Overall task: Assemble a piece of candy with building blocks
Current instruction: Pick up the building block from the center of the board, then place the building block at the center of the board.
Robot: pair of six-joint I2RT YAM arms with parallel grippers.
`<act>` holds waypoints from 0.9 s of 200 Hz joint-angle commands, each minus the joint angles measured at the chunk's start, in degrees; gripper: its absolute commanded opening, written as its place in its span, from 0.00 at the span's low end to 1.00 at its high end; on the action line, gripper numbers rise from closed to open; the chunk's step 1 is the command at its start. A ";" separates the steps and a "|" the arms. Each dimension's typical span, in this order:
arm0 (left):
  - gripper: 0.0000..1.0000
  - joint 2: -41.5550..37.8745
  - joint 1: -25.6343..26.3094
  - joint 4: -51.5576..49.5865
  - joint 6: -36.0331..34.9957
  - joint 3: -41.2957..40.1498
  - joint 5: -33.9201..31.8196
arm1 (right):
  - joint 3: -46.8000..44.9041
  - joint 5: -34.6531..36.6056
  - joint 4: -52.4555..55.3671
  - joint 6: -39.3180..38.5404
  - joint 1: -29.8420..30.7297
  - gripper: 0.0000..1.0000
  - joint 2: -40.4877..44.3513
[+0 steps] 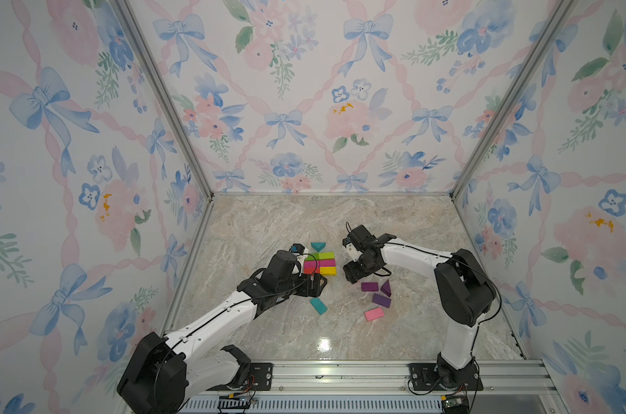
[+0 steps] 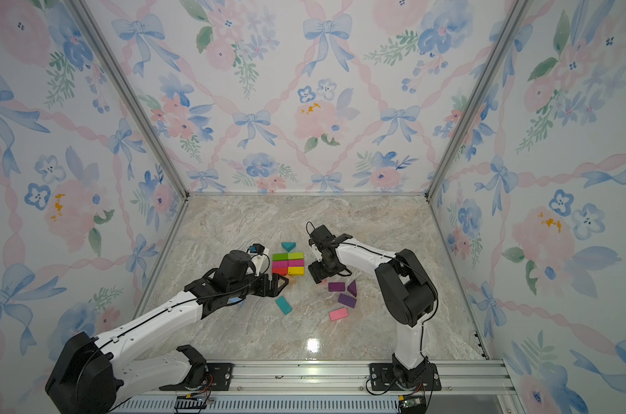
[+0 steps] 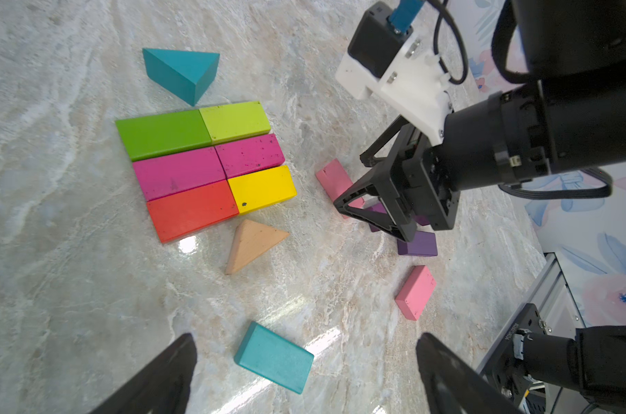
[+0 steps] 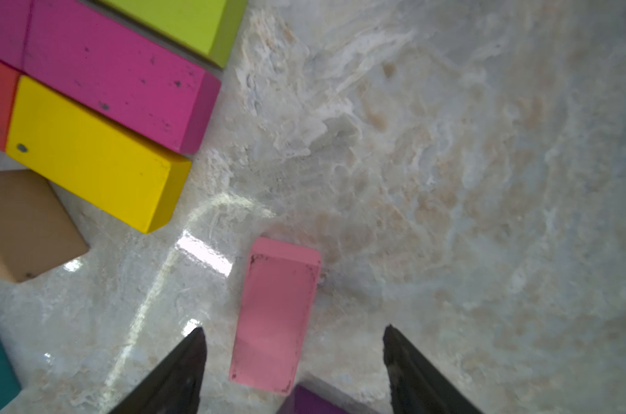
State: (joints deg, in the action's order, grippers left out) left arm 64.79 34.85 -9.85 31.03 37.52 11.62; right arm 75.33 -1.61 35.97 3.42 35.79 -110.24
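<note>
In a top view the joined building blocks (image 1: pixel 319 263) lie near both jaw pairs; left wrist view: the left gripper (image 3: pixel 306 335) gapes empty, a teal block (image 3: pixel 273 356) just ahead; right wrist view: the right gripper (image 4: pixel 293 327) has parted jaws straddling a pink block (image 4: pixel 275 315), seemingly a pick, needing closure next.

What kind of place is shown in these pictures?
Probably a robot recording booth, not a home: left arm and right arm bolted to an aluminium rail, flowered wall panels in metal framing, and a marble-look tabletop with building blocks.
</note>
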 commanded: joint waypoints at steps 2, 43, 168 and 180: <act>0.98 0.68 0.22 0.37 -1.07 1.24 -0.81 | 3.15 0.57 4.87 -3.31 0.60 0.73 -2.93; 0.98 2.04 0.00 0.41 -1.28 4.11 -0.68 | 7.17 0.32 8.51 -6.13 0.25 0.36 -5.71; 0.98 -0.92 -1.45 0.35 -2.46 4.37 5.70 | 34.70 -0.68 24.88 -47.08 -6.34 0.26 -22.05; 0.98 -0.85 -1.62 0.36 -2.29 4.07 5.45 | 35.63 -0.55 25.70 -48.67 -6.44 0.27 -23.18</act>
State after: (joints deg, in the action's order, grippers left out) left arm 64.84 33.78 -9.69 29.95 41.01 15.94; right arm 108.64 -1.80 54.92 -36.97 29.65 -130.58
